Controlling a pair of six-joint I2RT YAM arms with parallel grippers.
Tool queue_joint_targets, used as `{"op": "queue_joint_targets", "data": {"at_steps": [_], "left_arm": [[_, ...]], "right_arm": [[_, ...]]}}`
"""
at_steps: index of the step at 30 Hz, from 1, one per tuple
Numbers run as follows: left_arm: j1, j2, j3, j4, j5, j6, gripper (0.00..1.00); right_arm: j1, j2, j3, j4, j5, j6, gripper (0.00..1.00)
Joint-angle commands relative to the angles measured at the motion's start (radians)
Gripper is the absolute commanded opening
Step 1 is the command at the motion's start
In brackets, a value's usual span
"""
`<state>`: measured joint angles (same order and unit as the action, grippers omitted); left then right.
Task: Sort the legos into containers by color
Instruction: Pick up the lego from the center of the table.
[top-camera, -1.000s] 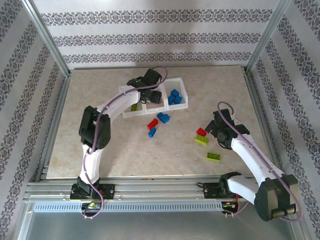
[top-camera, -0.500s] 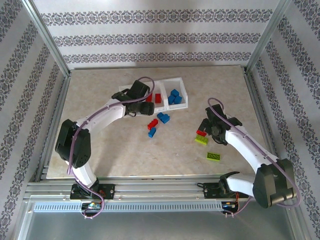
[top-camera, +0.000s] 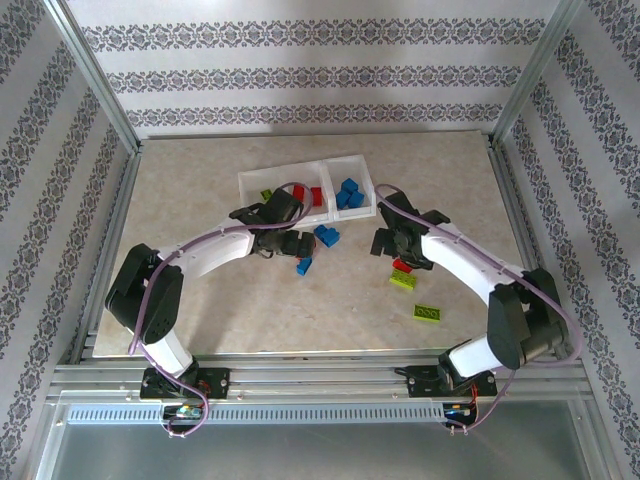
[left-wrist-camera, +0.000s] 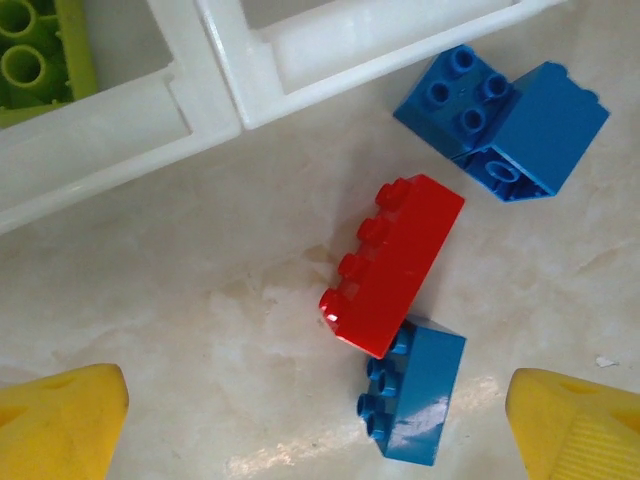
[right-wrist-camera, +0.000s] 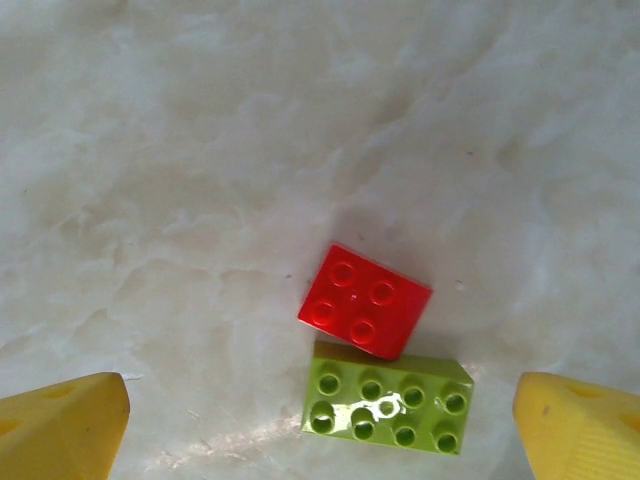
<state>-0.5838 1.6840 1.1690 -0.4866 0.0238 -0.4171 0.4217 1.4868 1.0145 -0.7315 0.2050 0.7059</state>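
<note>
The containers (top-camera: 306, 186) sit in a row at mid-table: a green lego (top-camera: 267, 194) in the left bin, two red ones (top-camera: 316, 195) in the middle, blue ones (top-camera: 348, 192) in the right. My left gripper (top-camera: 290, 243) hovers open just in front of them. Below its jaws lie a red brick (left-wrist-camera: 393, 262) on its side, a blue brick (left-wrist-camera: 415, 390) touching it, and blue blocks (left-wrist-camera: 500, 125). My right gripper (top-camera: 390, 243) is open above a small red brick (right-wrist-camera: 365, 300) and a lime green brick (right-wrist-camera: 388, 400) that touch.
A lime green plate (top-camera: 430, 314) lies alone toward the near right. The container walls (left-wrist-camera: 130, 115) stand close behind the loose red brick. Aluminium frame posts and patterned walls enclose the table.
My left gripper came back from the middle bin toward me, opening wide; a red lego now lies in that bin. My right arm swung left and farther out over the red and green bricks.
</note>
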Motion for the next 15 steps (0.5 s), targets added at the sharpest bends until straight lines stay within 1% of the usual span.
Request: {"op": "queue_joint_targets", "data": {"at_steps": [1, 8, 11, 14, 15], "left_arm": [[-0.020, 0.020, 0.006, 0.057, -0.004, -0.004, 0.96], [-0.030, 0.098, 0.038, 0.106, 0.014, -0.004, 0.86], [-0.030, 0.132, 0.056, 0.116, 0.023, -0.005, 0.80], [-0.030, 0.160, 0.072, 0.126, 0.027, -0.008, 0.77], [-0.030, 0.173, 0.081, 0.125, 0.025, -0.009, 0.75]], "right_arm": [[0.010, 0.050, 0.055, -0.040, -0.007, -0.054, 0.98], [0.008, 0.081, 0.069, -0.039, -0.008, -0.045, 0.98], [-0.010, 0.083, 0.064, -0.035, -0.032, -0.049, 0.98], [-0.023, 0.076, 0.053, -0.018, -0.061, -0.061, 0.98], [-0.026, 0.075, 0.050, -0.014, -0.067, -0.066, 0.98]]}}
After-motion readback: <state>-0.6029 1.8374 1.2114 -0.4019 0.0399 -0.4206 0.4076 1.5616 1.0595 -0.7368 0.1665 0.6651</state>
